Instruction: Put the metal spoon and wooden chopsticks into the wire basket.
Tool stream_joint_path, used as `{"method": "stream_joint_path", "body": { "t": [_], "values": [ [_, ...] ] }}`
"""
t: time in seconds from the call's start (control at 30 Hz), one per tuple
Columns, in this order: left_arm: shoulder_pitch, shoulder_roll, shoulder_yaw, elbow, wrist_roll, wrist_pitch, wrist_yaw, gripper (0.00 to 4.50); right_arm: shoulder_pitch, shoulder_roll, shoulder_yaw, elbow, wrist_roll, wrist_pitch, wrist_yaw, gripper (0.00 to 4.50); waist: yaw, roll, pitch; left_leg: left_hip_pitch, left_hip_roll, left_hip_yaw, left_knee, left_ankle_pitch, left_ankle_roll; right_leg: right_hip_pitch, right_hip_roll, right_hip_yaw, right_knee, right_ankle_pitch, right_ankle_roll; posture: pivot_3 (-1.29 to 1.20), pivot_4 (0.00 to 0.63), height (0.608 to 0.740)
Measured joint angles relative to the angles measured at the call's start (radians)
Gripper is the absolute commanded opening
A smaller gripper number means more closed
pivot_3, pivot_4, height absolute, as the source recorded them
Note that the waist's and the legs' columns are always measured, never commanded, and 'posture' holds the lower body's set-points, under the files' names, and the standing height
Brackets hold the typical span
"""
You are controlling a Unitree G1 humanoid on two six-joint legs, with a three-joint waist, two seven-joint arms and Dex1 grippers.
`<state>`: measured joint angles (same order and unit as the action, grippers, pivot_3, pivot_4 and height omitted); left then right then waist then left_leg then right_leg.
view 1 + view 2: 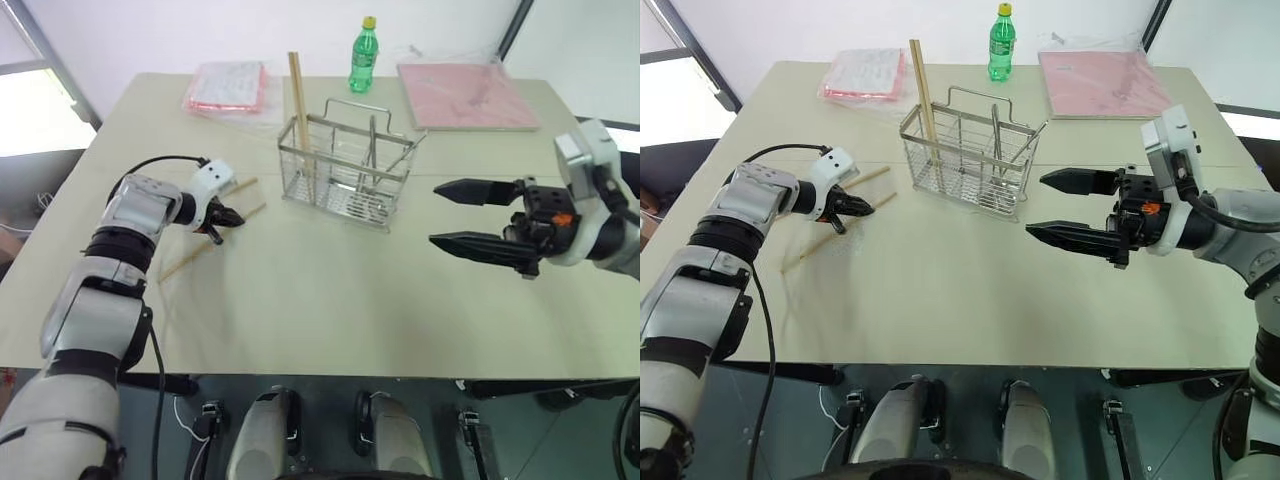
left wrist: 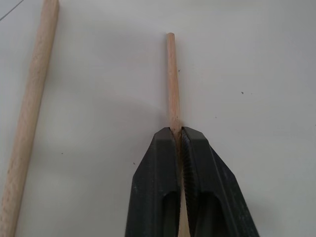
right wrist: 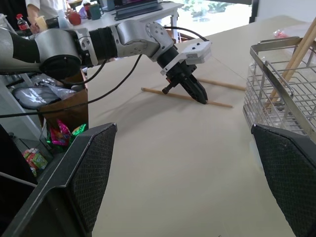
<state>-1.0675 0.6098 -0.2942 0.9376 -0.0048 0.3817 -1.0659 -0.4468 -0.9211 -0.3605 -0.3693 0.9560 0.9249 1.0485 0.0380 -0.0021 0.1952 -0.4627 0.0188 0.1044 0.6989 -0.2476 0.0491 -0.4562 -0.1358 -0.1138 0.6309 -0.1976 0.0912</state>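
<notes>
We are at the pick-up step — our left end effector (image 1: 232,217) has clenched on one wooden chopstick (image 2: 172,84) lying on the surface (image 1: 330,300), another beside it, the right end effector (image 1: 468,216) released; next comes a lift toward the wire basket (image 1: 345,170) — the metal spoon is hard to make out.

Silver-white arms, black ribbed tool (image 1: 232,216) fingers
</notes>
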Motion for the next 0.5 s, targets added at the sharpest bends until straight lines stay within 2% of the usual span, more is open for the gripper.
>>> {"method": "stream_joint_path", "body": {
  "t": [0.1,0.2,0.33,0.5],
  "values": [
    [0.0,-0.008,0.032,0.013,0.0,0.003,0.019,0.08,0.001,0.0,0.0,0.0,0.001,-0.008,-0.01,4.5,0.0,0.0,0.0,0.0,0.0,0.0,0.0,0.0,0.0,0.0,0.0,0.0,0.0,0.0,0.0,0.0,0.15,0.699],
    [0.001,-0.017,0.118,0.031,-0.019,0.015,0.122,0.08,0.001,0.0,0.002,0.001,0.001,-0.016,-0.02,4.5,-0.001,-0.001,0.001,-0.002,0.001,0.0,0.0,0.0,0.0,-0.002,0.001,0.0,0.001,0.0,0.001,0.0,0.15,0.699],
    [-0.025,-0.03,0.323,0.031,-0.12,0.043,0.304,0.08,0.001,0.001,0.008,0.008,0.0,-0.021,-0.03,4.5,0.0,-0.003,0.002,-0.003,0.001,0.0,0.001,0.0,0.0,-0.002,0.001,0.0,0.001,0.001,0.002,0.0,0.15,0.699],
    [-0.148,-0.074,0.624,0.004,-0.294,-0.007,0.598,0.08,-0.004,0.011,0.023,0.022,0.0,-0.034,-0.044,4.5,0.002,-0.007,0.003,-0.003,0.0,0.0,0.002,0.0,0.001,-0.001,0.0,0.0,0.0,0.002,0.004,0.0,0.15,0.699]
  ]
}}
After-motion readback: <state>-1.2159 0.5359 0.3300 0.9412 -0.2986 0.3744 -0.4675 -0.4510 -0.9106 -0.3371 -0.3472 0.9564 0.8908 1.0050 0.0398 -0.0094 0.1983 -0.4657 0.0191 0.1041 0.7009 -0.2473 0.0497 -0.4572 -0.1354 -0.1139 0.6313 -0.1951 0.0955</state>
